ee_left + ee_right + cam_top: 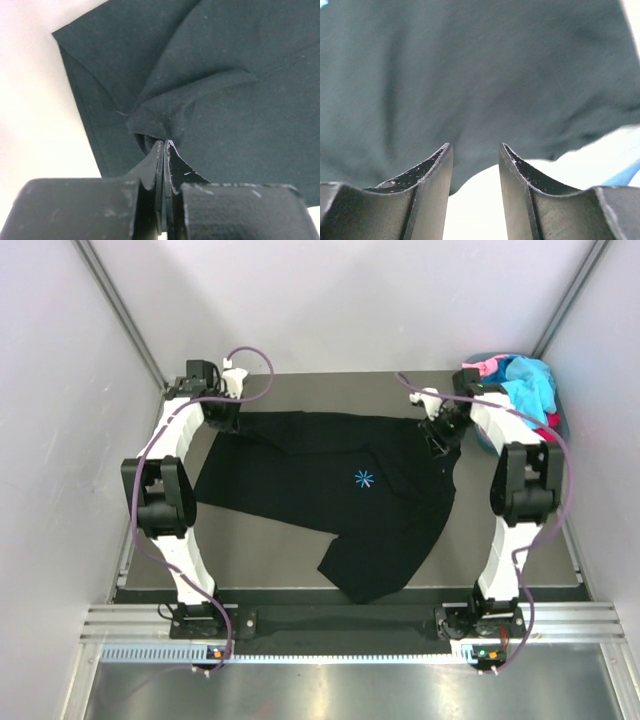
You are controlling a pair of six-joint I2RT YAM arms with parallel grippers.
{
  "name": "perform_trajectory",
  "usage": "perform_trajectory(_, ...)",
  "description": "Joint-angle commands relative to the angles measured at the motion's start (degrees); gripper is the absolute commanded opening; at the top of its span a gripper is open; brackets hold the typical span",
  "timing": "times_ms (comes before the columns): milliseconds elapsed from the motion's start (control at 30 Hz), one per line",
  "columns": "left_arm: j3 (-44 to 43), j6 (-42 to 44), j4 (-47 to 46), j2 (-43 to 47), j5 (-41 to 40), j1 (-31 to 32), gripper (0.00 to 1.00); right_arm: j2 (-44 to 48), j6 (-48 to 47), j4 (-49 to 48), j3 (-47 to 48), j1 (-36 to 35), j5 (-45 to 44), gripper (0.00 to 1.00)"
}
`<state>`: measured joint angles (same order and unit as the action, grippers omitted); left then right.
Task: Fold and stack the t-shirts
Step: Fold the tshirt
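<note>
Up close, left gripper (164,145) with jaws pressed together on a pinch of black shirt (225,65) at its far left corner; right gripper (475,147) spread over the far right edge, holding nothing. Shirt laid across the table (260,550), logo up, rumpled, far side folded over toward the middle. Coloured shirts (520,380) heaped at the far right corner, all left to do; no stack begun.

T-shirt (330,490) spread on table (250,565); other t-shirts (525,380) heaped far right.
</note>
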<state>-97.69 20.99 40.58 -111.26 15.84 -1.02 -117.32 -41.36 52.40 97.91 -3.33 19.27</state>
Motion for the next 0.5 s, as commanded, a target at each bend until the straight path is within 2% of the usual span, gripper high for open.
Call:
perform_trajectory(0,-0.1,1.9,0.8,1.6,3.1,0.1,0.00,11.1,-8.6,5.6,-3.3,-1.8,5.3,0.42)
perform_trajectory(133,1.1,1.6,1.3,1.7,3.1,0.1,0.00,17.1,-16.1,9.0,-11.5,-4.2,5.4,0.42)
perform_trajectory(267,5.4,-0.7,-1.7,3.1,2.4,0.1,0.00,21.1,-22.8,6.9,-21.9,-6.8,3.6,0.43)
perform_trajectory(467,6.0,-1.5,-1.7,3.4,1.0,0.8,0.00,20.7,-26.3,1.5,-27.6,-7.7,-0.2,0.44)
